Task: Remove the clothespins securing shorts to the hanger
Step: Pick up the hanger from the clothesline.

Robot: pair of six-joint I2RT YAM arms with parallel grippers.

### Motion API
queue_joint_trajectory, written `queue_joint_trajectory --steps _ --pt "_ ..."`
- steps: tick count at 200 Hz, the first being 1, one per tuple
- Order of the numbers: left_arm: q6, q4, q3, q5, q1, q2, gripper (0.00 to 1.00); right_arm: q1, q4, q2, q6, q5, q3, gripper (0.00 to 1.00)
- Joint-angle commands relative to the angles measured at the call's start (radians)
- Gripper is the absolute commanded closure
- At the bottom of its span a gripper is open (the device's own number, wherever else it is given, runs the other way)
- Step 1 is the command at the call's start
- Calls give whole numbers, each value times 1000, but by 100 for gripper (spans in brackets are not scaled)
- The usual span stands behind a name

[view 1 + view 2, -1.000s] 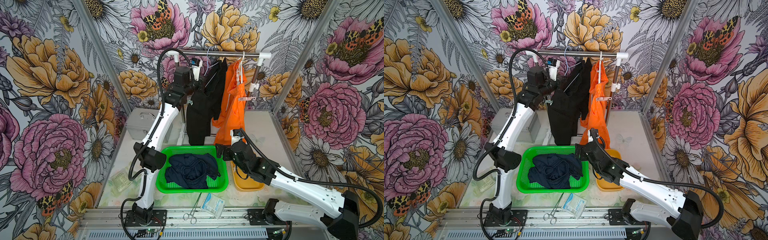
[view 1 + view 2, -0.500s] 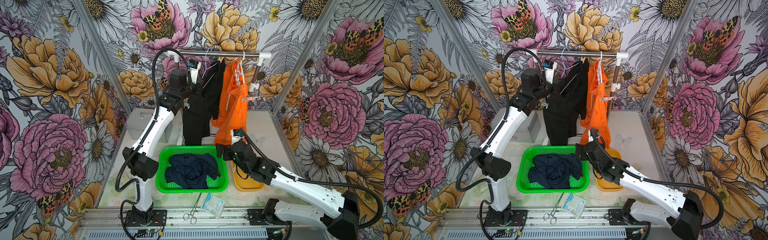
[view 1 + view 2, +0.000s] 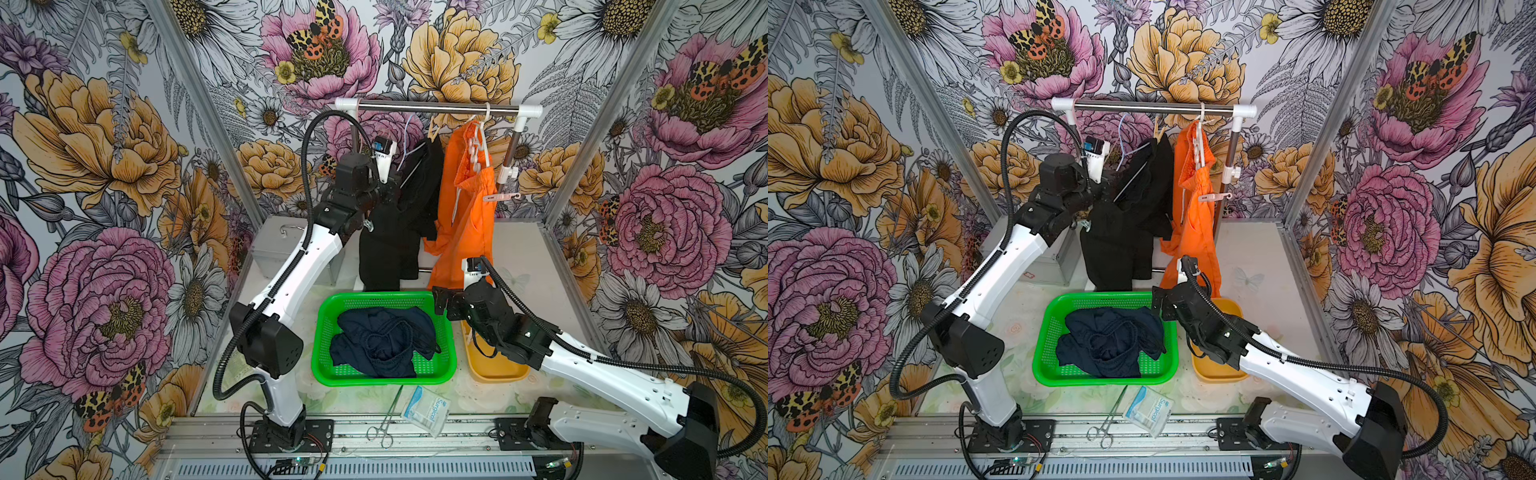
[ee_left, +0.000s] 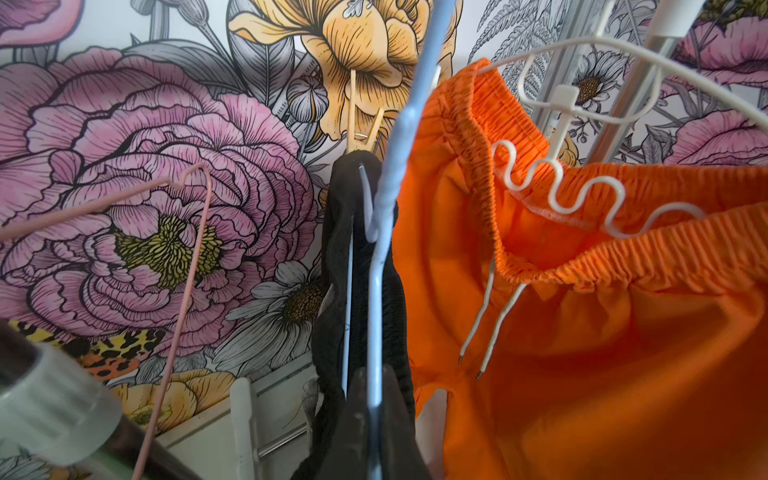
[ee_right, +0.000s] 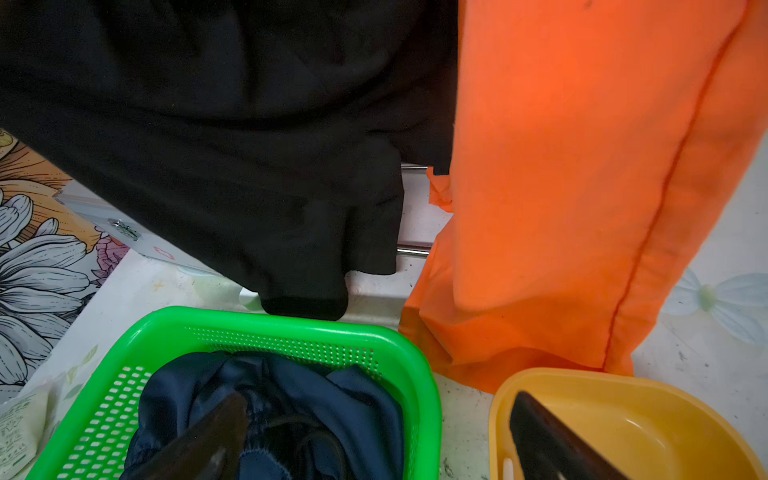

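Observation:
Black shorts (image 3: 386, 245) hang from a pale blue wire hanger (image 4: 399, 166) that is off the rail. A wooden clothespin (image 4: 360, 124) grips them at the hanger's far end. My left gripper (image 4: 374, 378) is shut on the hanger's wire at the black waistband, its fingers hidden by cloth in both top views. Orange shorts (image 3: 465, 232) hang on a white hanger with a pale clothespin (image 3: 500, 196) clipped to them. Navy shorts (image 3: 380, 338) lie crumpled in the green basket (image 3: 320, 332). My right gripper (image 5: 378, 403) stands open and empty, low between the basket and the yellow bin (image 5: 623, 415).
A steel rail (image 3: 436, 108) spans the back on two posts. An empty pink wire hanger (image 4: 191, 266) hangs beside the black shorts. A grey box (image 3: 278, 245) stands at the back left. Forceps (image 3: 388, 419) and a gauze packet (image 3: 426, 409) lie at the front edge.
My left arm's elbow has swung left and down, drawing the hanger and black shorts slightly left. The right arm has not moved.

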Motion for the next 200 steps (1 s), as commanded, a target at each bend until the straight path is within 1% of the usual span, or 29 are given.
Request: queue_joint_trajectory --steps 1,35,77,106,154,200 --pt "24 152 -67 -38 7 -99 100 -10 5 -26 -18 21 0 0" --pt "22 221 -218 -21 7 -214 100 -15 5 -36 -25 48 -3 0" --pt "44 169 -332 19 7 -350 100 -30 5 -62 -46 56 -7 0" --pt "50 163 -402 46 3 -444 100 -40 5 -81 -63 55 -4 0" --pt "76 80 -401 114 2 -580 100 -51 5 -116 -84 64 -4 0" --pt "84 10 -375 163 10 -695 100 -51 5 -111 -111 63 24 0"
